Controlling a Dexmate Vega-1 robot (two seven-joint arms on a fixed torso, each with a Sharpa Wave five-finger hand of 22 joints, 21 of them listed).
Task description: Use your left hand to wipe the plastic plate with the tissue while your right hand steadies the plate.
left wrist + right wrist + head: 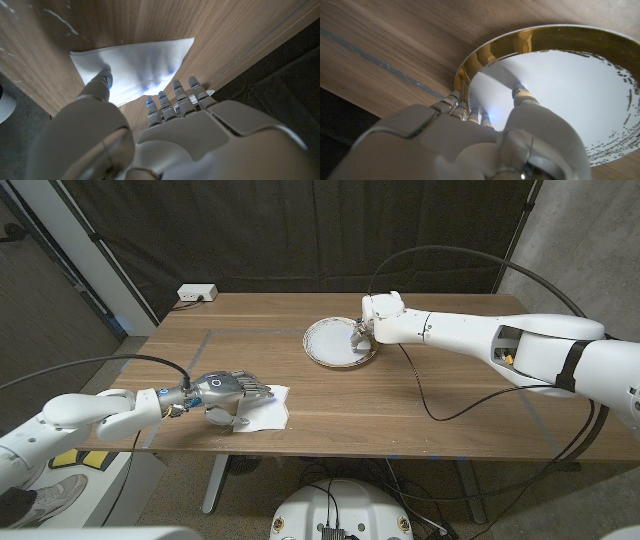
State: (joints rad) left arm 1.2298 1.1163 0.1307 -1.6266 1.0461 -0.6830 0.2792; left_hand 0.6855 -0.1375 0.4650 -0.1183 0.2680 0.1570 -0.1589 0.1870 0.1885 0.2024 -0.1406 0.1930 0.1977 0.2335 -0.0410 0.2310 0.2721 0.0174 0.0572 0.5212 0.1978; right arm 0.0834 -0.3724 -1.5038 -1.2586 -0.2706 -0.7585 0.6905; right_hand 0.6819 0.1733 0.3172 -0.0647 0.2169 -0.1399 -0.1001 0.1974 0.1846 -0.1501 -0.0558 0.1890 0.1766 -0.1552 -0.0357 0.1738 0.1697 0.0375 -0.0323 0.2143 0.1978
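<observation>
Toward the far middle of the wooden table (420, 395) sits the plastic plate (330, 340), white with a gold rim, and my right hand (368, 328) is on its right edge: in the right wrist view the thumb presses on the white inner face while the fingers (456, 100) curl over the gold rim, but the hand is open, not gripping the rim. Well apart from it, at the near left edge, the white tissue (268, 408) lies spread on the wood with my left hand (228, 392) over it; the fingertips (177, 90) and thumb touch the sheet with fingers apart, though I cannot tell whether it is actually pinched. A black cable (425, 395) trails across the table to the right of the plate. A white power strip (196, 293) sits behind the far left corner.
</observation>
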